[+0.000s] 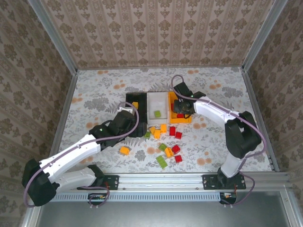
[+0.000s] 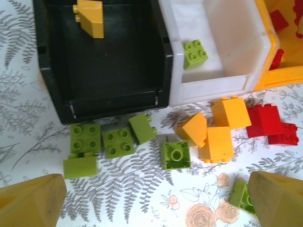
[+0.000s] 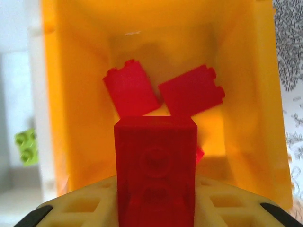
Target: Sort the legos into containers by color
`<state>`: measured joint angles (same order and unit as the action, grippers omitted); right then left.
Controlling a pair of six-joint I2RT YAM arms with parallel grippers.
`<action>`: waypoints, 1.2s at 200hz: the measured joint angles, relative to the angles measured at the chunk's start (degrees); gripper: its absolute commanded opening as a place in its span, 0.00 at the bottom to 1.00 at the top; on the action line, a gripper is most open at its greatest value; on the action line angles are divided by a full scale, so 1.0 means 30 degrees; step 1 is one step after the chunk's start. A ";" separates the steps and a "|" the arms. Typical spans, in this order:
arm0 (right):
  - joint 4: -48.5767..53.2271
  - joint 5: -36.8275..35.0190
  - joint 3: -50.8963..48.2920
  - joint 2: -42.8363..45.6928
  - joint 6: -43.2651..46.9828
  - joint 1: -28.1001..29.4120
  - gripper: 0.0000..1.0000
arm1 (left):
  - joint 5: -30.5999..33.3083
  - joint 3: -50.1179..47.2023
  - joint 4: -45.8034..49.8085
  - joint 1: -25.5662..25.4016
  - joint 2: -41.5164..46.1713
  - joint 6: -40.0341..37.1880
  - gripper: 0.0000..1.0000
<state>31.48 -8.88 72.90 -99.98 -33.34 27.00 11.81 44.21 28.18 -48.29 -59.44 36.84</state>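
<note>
Top external view: a floral-patterned tabletop (image 1: 94, 94) carries everything. From the near edge the left arm (image 1: 75, 151) reaches toward the black bin (image 1: 129, 98), and the right arm (image 1: 213, 109) bends over the orange bin (image 1: 185, 120). The three bins sit touching in a row: black at the left, the white bin (image 1: 158, 100) in the middle, orange at the right.

The left jaws stand wide apart above the tabletop, their yellow fingers (image 2: 31, 201) at either side of the loose legos (image 2: 118, 142) just in front of the bins. The right jaws are clamped on a red lego (image 3: 155, 165), held over the orange bin, where more red blocks (image 3: 131, 93) lie on the floor.

One orange-yellow block (image 2: 90, 18) lies in the black bin and one green block (image 2: 195, 53) in the white bin. Loose on the tabletop, green ones lie before the black bin, orange-yellow ones before the white and red ones before the orange. A few more lie nearer the arms.
</note>
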 measured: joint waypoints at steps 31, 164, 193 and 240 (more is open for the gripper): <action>0.0000 -0.0036 0.1428 -0.1275 -0.0117 -0.0342 0.67 | 0.0095 -0.0474 0.0576 0.0299 0.0794 0.0510 1.00; -0.1523 0.0896 -0.3650 0.3832 -0.1319 0.0138 0.73 | -0.0882 -0.1260 0.3570 0.1056 -0.1217 0.2098 0.90; -0.1574 0.0903 -0.4226 0.4262 -0.1333 0.0138 0.73 | -0.1020 -0.1457 0.4721 0.0051 -0.2441 0.2739 0.87; -0.1851 0.0954 -0.4488 0.4670 -0.1341 0.0117 0.73 | -0.1399 -0.2900 0.4575 -0.0182 -0.3497 0.3410 0.72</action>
<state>25.93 -6.02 59.44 -85.97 -37.36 27.35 7.62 35.51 41.91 -48.84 -69.93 47.07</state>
